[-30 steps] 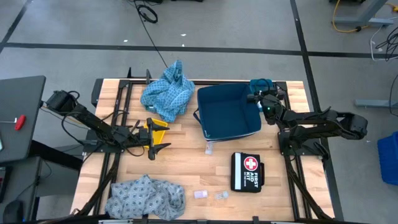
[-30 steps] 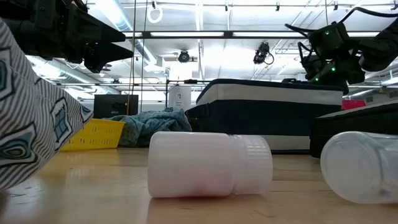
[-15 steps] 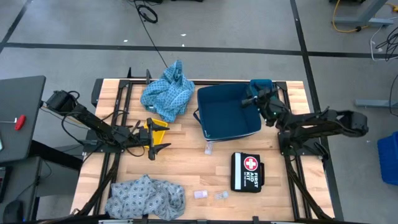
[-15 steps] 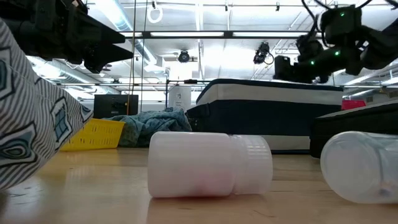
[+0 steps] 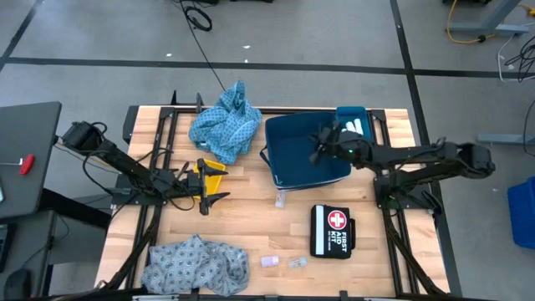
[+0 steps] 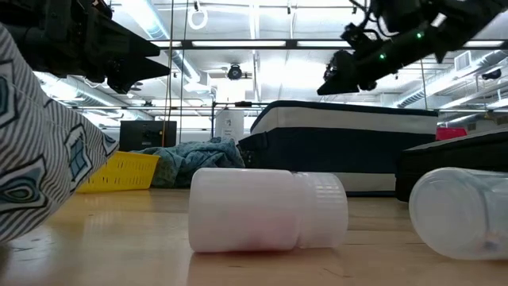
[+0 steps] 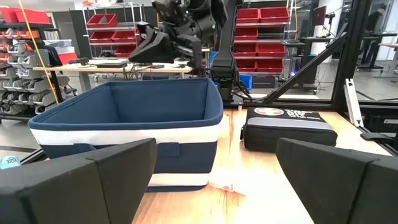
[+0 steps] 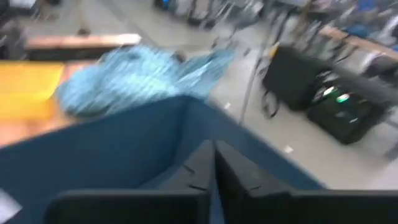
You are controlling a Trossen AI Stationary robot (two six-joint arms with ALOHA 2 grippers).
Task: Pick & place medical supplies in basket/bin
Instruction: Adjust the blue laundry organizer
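A navy basket (image 5: 292,163) stands at the table's far middle. My right gripper (image 5: 318,148) hovers over its inside, shut and holding nothing, its fingers (image 8: 214,168) meeting. One light-blue patterned cloth (image 5: 224,125) lies bunched left of the basket. Another cloth (image 5: 196,263) lies at the near left. A small white bottle (image 5: 269,261) and a clear bottle (image 5: 297,262) lie on their sides near the front edge. My left gripper (image 7: 214,180) waits open at the left, level, facing the basket (image 7: 124,124).
A black first-aid kit (image 5: 332,230) lies near the basket's right front. A yellow object (image 5: 211,170) sits by my left gripper. A teal box (image 5: 351,117) stands at the basket's far right corner. A clear packet (image 5: 282,199) lies just in front of the basket.
My right gripper has swung from the basket's far right corner toward the table's left, out over the basket's inside. It has risen a little and turned toward level. My left arm has kept still.
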